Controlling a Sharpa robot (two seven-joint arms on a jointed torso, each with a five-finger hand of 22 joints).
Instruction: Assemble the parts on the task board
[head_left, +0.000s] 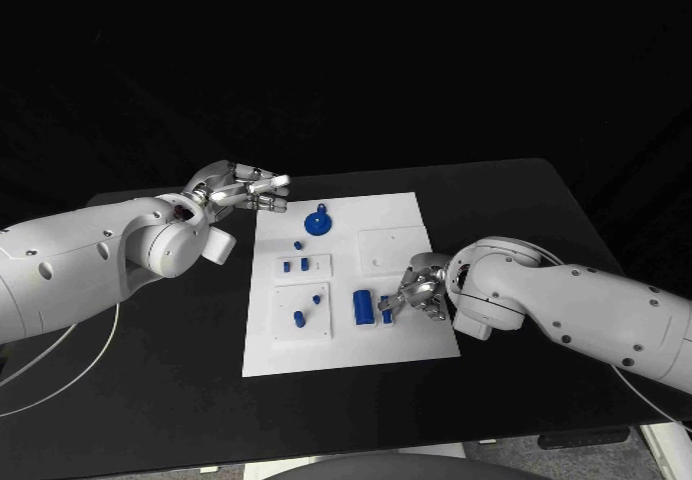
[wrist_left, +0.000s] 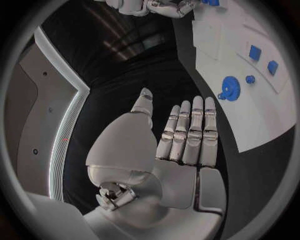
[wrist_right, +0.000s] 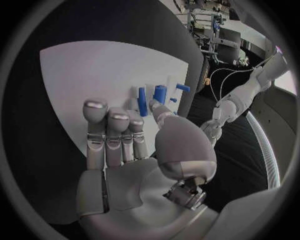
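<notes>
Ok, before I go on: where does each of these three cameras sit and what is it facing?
Head view: on the robot's head, looking down at the task board on the black table; both white arms show, left hand beside the board, right hand over it.
Left wrist view: behind the left hand, facing the blue gear on the board.
Right wrist view: behind the right hand, facing upright blue parts.
All three share the board; head and left wrist views share the gear.

No readable text, label or number appears anywhere.
</notes>
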